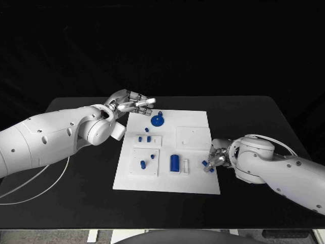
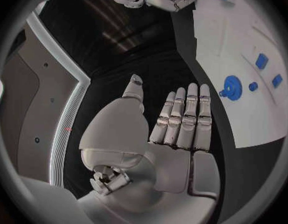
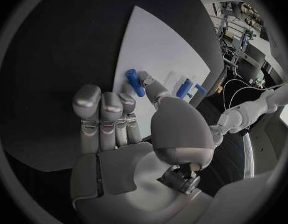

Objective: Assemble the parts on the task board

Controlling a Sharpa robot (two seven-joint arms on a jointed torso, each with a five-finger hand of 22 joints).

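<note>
The right hand [image 1: 220, 158] is closing on a small blue cylindrical peg [image 1: 205, 164] at the white task board's [image 1: 192, 180] right edge, lower right of centre; the left hand [image 1: 131, 103], released, hovers upper left.

This is a robotics lab. A white task board [image 1: 195, 129] with small blue parts [image 1: 174, 162] lies on a black table [image 1: 74, 195] against a dark backdrop, and racks of equipment and cables [image 3: 240, 40] stand beyond the table.
</note>
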